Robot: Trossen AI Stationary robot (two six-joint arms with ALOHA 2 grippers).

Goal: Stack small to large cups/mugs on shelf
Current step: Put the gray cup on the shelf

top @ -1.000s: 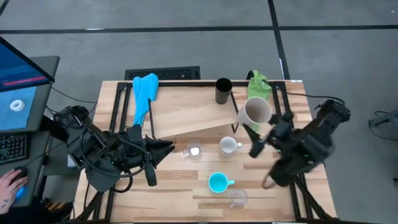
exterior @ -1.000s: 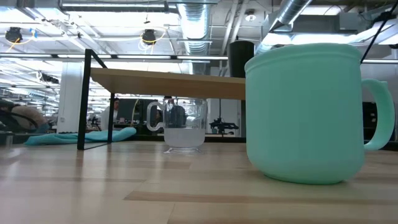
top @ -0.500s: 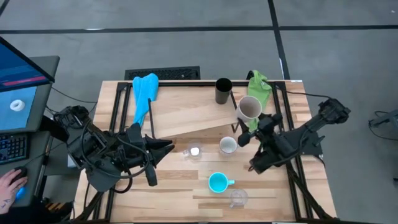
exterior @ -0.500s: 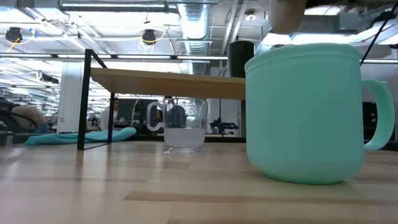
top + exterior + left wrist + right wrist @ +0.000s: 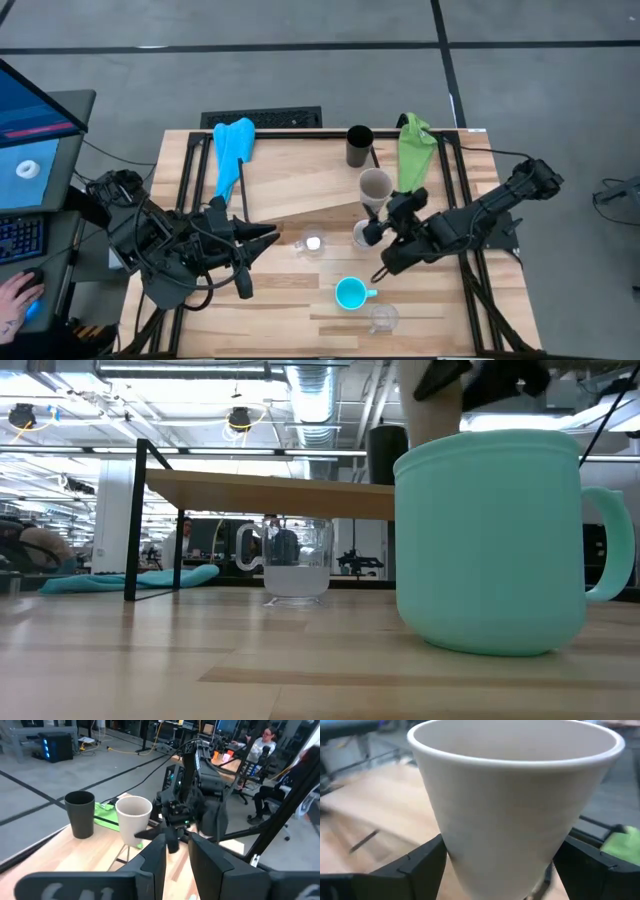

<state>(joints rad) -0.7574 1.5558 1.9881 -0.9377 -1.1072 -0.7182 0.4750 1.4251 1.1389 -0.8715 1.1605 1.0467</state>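
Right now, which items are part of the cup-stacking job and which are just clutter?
Job: beige-grey mug in right gripper; black cup; white mug; turquoise mug; two clear glasses; light wooden shelf.
Clutter: blue cloth; green cloth.

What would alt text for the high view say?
The right hand holds a beige-grey mug upright over the shelf, near a black cup. The left hand waits at the table's left.

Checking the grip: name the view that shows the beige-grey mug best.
Right wrist view: the beige-grey mug fills it, between the right gripper's fingers. High view shows its rim, left wrist its side, low view only a sliver.
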